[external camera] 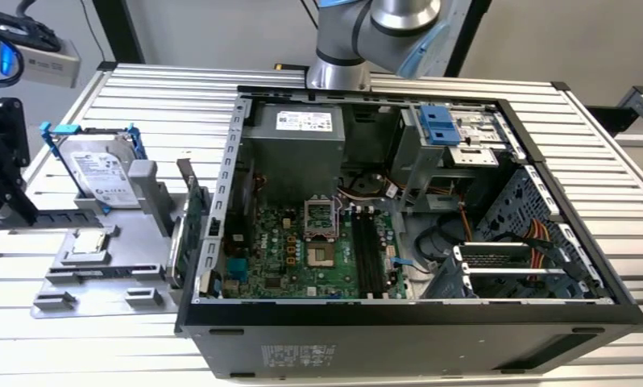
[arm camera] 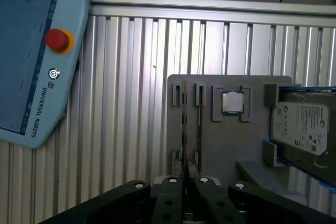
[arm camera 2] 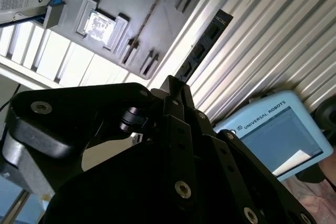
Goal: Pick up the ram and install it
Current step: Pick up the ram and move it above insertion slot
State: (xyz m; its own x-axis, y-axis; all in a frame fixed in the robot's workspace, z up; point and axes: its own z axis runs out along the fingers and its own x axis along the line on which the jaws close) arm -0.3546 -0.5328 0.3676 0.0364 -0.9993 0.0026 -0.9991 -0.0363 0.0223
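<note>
One long, narrow, thin dark circuit-board stick, the ram point(arm camera 2: 207, 45), is pinched near its middle between the jaws of the black gripper point(arm camera 2: 176, 85), which are pressed against its flat faces. In the first wrist view the ram point(arm camera: 184, 129) is seen edge-on, apparently raised over the grey slotted fixture plate point(arm camera: 231, 145). A second thin stick point(arm camera: 199, 124) is held on edge in the plate's slots, presumably so that narrow jaws can be closed across it. A silver square processor chip point(arm camera: 232, 103) and a silver hard drive in a blue frame point(arm camera: 300, 127) are nested alongside. The open black computer case point(external camera: 408, 310) is laid on its side on the ribbed aluminium worktop point(external camera: 160, 89), so the green motherboard point(external camera: 289, 250) and its long black slots point(external camera: 367, 250) face upward. Installation is judged not yet done.
</note>
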